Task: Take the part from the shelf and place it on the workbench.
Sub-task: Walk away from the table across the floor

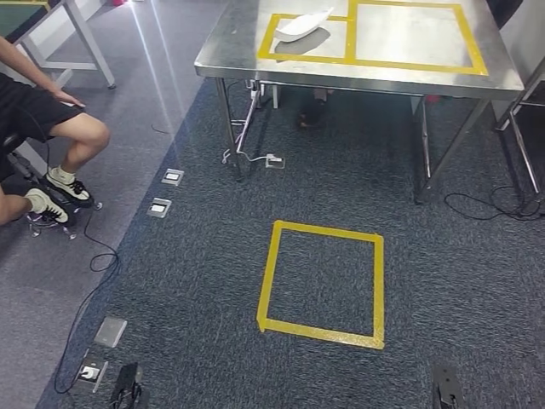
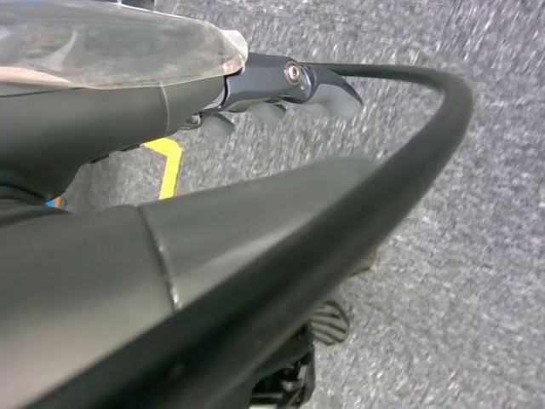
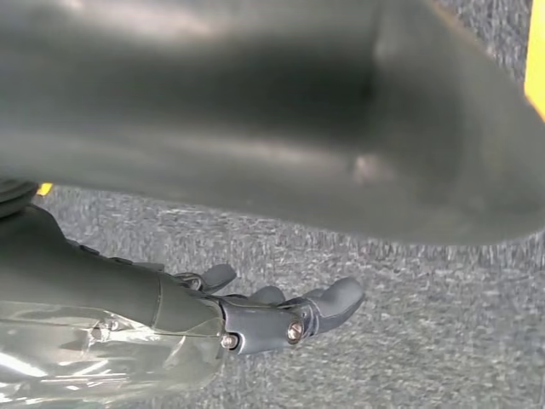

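1. Part [image 1: 303, 25], a white curved shell-like piece, lies on the steel workbench [image 1: 411, 78], inside the left of two yellow-taped boxes, its tip reaching toward the tape line between them.
2. Left hand [image 2: 283, 89] hangs above grey carpet in its wrist view, fingers stretched out loosely and holding nothing.
3. Right hand [image 3: 276, 317] likewise hangs over the carpet, fingers extended and slightly apart, empty.
4. Yellow floor square [image 1: 323, 283] marks the carpet in front of the bench; a person [image 1: 38, 136] sits at the left, feet near trailing cables [image 1: 90, 281].
5. Judged from how things lie, the placing looks done. The risk from here is footing: floor sockets [image 1: 159, 207] and cables lie near the robot's path, and a step off the marked square could snag one or bring it too close to the seated person.
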Robot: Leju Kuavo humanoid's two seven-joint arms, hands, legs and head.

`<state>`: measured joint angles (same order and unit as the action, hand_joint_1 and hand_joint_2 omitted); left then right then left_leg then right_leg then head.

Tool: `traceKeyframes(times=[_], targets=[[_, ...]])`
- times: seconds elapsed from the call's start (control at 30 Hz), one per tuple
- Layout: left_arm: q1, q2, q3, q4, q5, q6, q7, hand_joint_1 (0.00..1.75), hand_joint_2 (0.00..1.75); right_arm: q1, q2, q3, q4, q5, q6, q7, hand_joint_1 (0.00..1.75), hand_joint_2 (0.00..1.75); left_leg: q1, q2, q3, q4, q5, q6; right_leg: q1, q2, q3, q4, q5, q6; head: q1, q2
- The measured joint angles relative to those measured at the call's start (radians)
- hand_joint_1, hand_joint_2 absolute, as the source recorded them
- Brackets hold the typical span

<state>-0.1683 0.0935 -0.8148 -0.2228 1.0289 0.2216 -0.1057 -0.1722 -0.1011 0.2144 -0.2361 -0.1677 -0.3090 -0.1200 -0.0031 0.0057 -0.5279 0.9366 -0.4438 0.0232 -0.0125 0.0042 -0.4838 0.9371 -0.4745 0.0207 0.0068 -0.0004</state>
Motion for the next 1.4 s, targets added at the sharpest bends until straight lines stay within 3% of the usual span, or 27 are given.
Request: traceKeyframes(times=[0.17,0.4,0.6,0.73,0.9,0.97,1.03,1.1,1.13,1.17,1.2,1.23,1.3,1.37,1.4], targets=[[-0.001,0.0,0.0,0.0,0.0,0.001,0.0,0.0,0.0,-0.001,0.0,0.0,0.0,-0.002,-0.001,0.0,0.0,0.0,0.005,0.0,0.003,-0.007,0.005,-0.007,0.006,0.0,0.0,0.0,0.0,-0.01,-0.011,0.0],[-0.001,-0.001,0.0,0.0,-0.007,0.002,0.001,0.0,0.0,0.0,0.0,-0.004,0.0,-0.022,-0.002,-0.008,0.0,0.0,0.009,0.0,0.003,-0.01,0.004,-0.026,0.009,-0.001,0.0,0.001,-0.001,-0.015,-0.017,0.0],[-0.001,-0.002,0.0,0.0,-0.01,0.002,0.004,0.0,0.0,0.001,0.0,-0.016,0.0,-0.039,-0.002,-0.018,0.0,0.0,0.008,0.0,0.003,-0.008,0.003,-0.028,0.008,-0.001,0.0,0.001,-0.001,-0.015,-0.016,0.0],[-0.002,-0.002,0.0,0.0,-0.011,0.002,0.005,0.0,0.0,0.002,0.0,-0.018,0.0,-0.043,-0.001,-0.019,0.0,0.0,0.005,0.0,0.002,-0.005,0.002,-0.026,0.004,-0.001,0.0,0.0,-0.001,-0.013,-0.015,0.0],[-0.002,0.0,0.0,0.0,-0.013,0.002,0.006,0.0,0.0,0.003,0.001,-0.02,0.0,-0.046,0.004,-0.019,0.0,0.0,0.001,0.0,0.0,0.001,-0.004,-0.01,0.001,-0.001,0.004,-0.006,0.001,-0.004,-0.025,0.0],[-0.003,-0.001,0.0,0.0,-0.013,0.002,0.006,0.0,0.0,0.003,0.001,-0.022,0.0,-0.046,0.006,-0.019,0.0,0.0,0.01,0.002,0.013,-0.024,0.005,-0.004,0.003,-0.001,0.002,-0.001,-0.007,0.001,-0.026,0.0],[-0.005,-0.002,0.0,0.0,-0.013,0.002,0.006,0.0,0.0,0.003,0.001,-0.024,0.0,-0.046,0.006,-0.019,0.0,0.0,0.02,0.005,0.029,-0.047,0.013,0.001,0.002,0.0,-0.032,0.074,-0.05,0.008,-0.017,0.0],[-0.005,-0.003,0.0,0.0,-0.013,0.002,0.006,0.0,0.0,0.005,0.001,-0.024,0.0,-0.046,0.006,-0.019,0.0,0.0,0.02,0.007,0.033,-0.05,0.012,0.002,-0.003,0.0,-0.102,0.217,-0.109,0.017,-0.003,0.0],[-0.005,-0.003,0.0,0.0,-0.013,0.002,0.006,0.0,0.0,0.007,0.001,-0.024,0.0,-0.046,0.006,-0.018,0.0,0.0,0.021,0.007,0.034,-0.048,0.01,0.0,-0.008,-0.001,-0.132,0.27,-0.12,0.022,0.002,0.0],[-0.004,-0.004,0.0,0.0,-0.013,0.002,0.007,0.0,0.0,0.01,0.001,-0.025,0.0,-0.046,0.006,-0.018,0.0,0.0,0.023,0.007,0.035,-0.046,0.006,-0.003,-0.012,-0.001,-0.146,0.287,-0.112,0.028,0.005,0.0],[-0.003,-0.005,0.0,0.0,-0.013,0.002,0.007,0.0,0.0,0.011,0.001,-0.025,0.0,-0.046,0.006,-0.017,0.0,0.0,0.026,0.007,0.038,-0.042,0.001,-0.008,-0.018,-0.002,-0.139,0.259,-0.081,0.035,0.008,0.0],[-0.002,-0.005,0.0,0.0,-0.013,0.002,0.007,0.0,0.0,0.012,0.001,-0.025,0.0,-0.046,0.006,-0.018,0.0,0.0,0.031,0.006,0.04,-0.035,-0.006,-0.015,-0.024,-0.005,-0.114,0.197,-0.037,0.042,0.011,0.0],[-0.002,-0.004,0.0,0.0,-0.012,0.002,0.007,0.0,0.0,0.012,0.003,-0.025,0.0,-0.045,0.006,-0.018,0.0,0.0,0.034,0.006,0.04,-0.016,-0.022,-0.034,-0.028,-0.009,-0.062,0.073,0.015,0.052,0.022,0.0],[-0.004,-0.001,0.0,0.0,-0.011,0.003,0.007,0.0,0.0,0.011,0.005,-0.025,0.001,-0.044,0.006,-0.017,0.0,0.0,0.03,0.006,0.032,0.0,-0.03,-0.049,-0.025,-0.007,-0.046,0.038,0.012,0.038,0.028,0.0],[-0.005,-0.001,0.0,0.0,-0.01,0.003,0.007,0.0,0.0,0.013,0.006,-0.025,0.001,-0.043,0.006,-0.017,0.0,0.0,0.03,0.007,0.029,0.004,-0.03,-0.054,-0.023,-0.005,-0.048,0.04,0.01,0.024,0.025,0.0]])
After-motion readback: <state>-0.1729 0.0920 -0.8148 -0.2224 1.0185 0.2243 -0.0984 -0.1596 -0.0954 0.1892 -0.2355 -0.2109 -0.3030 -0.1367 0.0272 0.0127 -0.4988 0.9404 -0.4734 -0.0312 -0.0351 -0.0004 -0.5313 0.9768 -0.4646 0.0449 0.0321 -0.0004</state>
